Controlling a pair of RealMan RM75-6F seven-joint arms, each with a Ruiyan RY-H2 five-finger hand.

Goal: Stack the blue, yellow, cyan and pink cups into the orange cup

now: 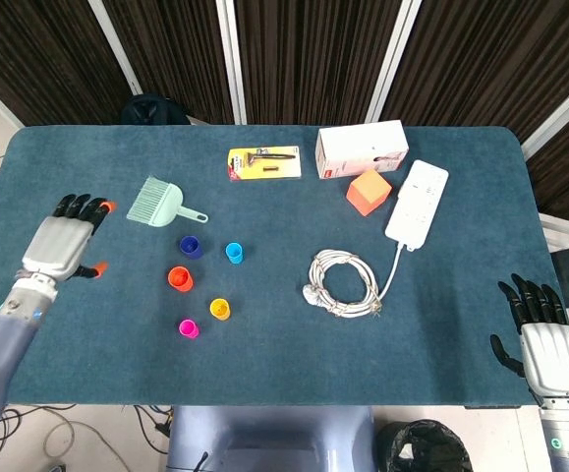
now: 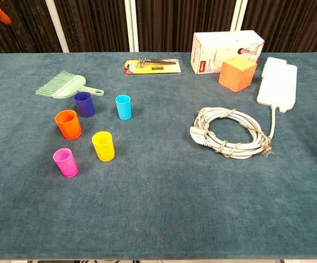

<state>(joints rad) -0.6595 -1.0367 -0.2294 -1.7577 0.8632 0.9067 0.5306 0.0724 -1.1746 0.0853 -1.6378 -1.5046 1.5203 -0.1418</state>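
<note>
Left hand (image 1: 64,242) over the left part of the surface (image 1: 461,295), fingers spread, holding nothing; well apart from the cups. Right hand (image 1: 544,346) at the front right corner, fingers apart, also empty. All five cups upright, separate, none nested, in a cluster left of centre. Orange cup (image 2: 68,124) on the left of the cluster; blue cup (image 2: 84,104) just behind it toward the far edge; cyan cup (image 2: 123,107) to the right of the blue. Yellow cup (image 2: 103,146) nearer the front edge; pink cup (image 2: 65,163) closest to the front edge, left of the yellow. Green hand brush (image 2: 66,86) lies just behind the blue cup. Coiled white cable (image 2: 232,133) on the right half.
</note>
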